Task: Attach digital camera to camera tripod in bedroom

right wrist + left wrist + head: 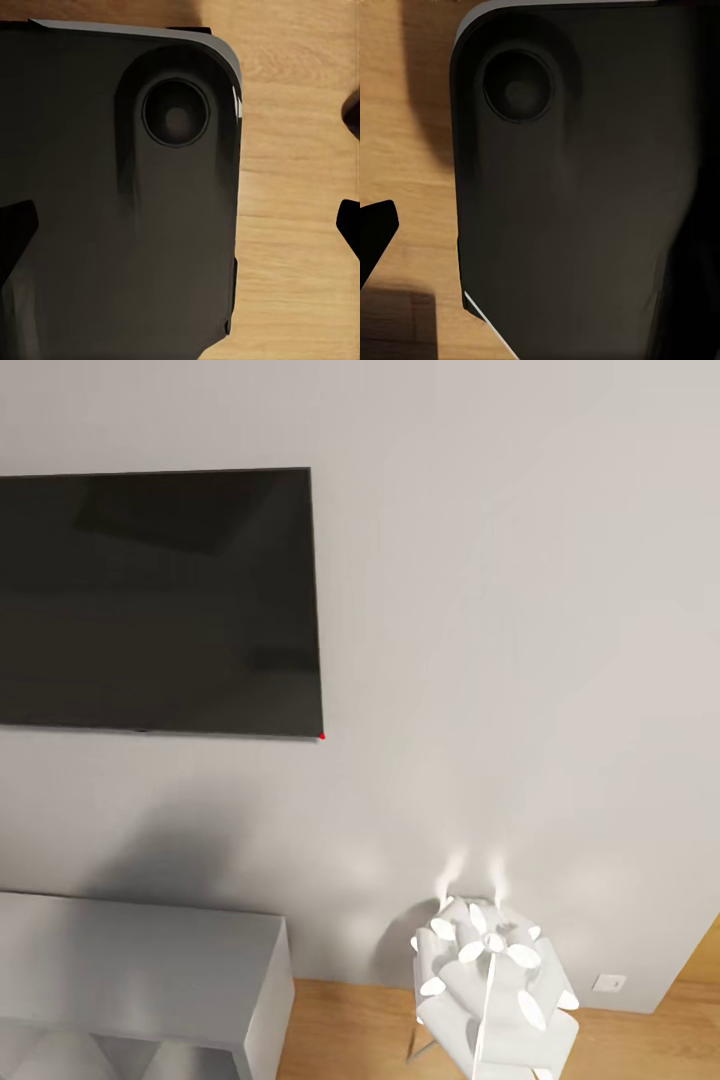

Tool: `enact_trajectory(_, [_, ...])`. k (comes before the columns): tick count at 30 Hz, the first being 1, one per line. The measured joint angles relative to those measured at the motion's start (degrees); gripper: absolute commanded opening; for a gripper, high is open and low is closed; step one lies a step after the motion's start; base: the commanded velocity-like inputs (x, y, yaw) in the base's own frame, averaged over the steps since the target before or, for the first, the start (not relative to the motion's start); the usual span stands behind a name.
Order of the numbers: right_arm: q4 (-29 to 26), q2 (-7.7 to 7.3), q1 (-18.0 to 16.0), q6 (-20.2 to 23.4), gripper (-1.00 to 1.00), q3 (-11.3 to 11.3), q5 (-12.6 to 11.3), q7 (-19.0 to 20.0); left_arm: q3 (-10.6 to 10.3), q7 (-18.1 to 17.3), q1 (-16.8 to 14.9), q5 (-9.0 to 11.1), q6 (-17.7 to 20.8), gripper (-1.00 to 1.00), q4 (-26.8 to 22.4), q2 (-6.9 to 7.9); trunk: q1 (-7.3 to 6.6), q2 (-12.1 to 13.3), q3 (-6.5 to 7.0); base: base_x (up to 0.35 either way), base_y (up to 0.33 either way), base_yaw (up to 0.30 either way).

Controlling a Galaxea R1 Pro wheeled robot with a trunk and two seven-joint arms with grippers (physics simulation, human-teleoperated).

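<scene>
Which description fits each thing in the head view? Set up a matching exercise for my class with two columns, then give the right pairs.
Things:
1. television
2. lamp
3. shelf unit
4. wall plate

Descriptions:
A. white, petal-shaped shade, standing on the wood floor
B. small white square low on the wall
C. dark screen mounted on the wall
D. grey, at the lower left

Pairs: 1-C, 2-A, 3-D, 4-B

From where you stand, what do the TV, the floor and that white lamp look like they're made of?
TV: glossy dark glass or plastic, with faint reflections on the screen. Floor: light wood planks, with grain lines and seams in the right wrist view; it could be laminate. Lamp: matte white petal pieces, perhaps plastic or paper; I can't tell which.
</scene>
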Motion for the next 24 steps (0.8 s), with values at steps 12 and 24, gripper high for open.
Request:
enact_trajectory(12, [0.0, 0.12, 0.0, -0.1, 1.0, -0.1, -0.2, 0.0, 0.0, 0.0, 0.0, 0.0, 0.0, 1.0, 0.0, 0.0, 0.0, 0.0, 0.0, 0.005, -0.003, -0.111])
enact_trajectory(24, [0.0, 0.14, 0.0, -0.2, 1.0, -0.1, -0.2, 0.0, 0.0, 0.0, 0.0, 0.0, 0.0, 1.0, 0.0, 0.0, 0.0, 0.0, 0.0, 0.0, 0.0, -0.228])
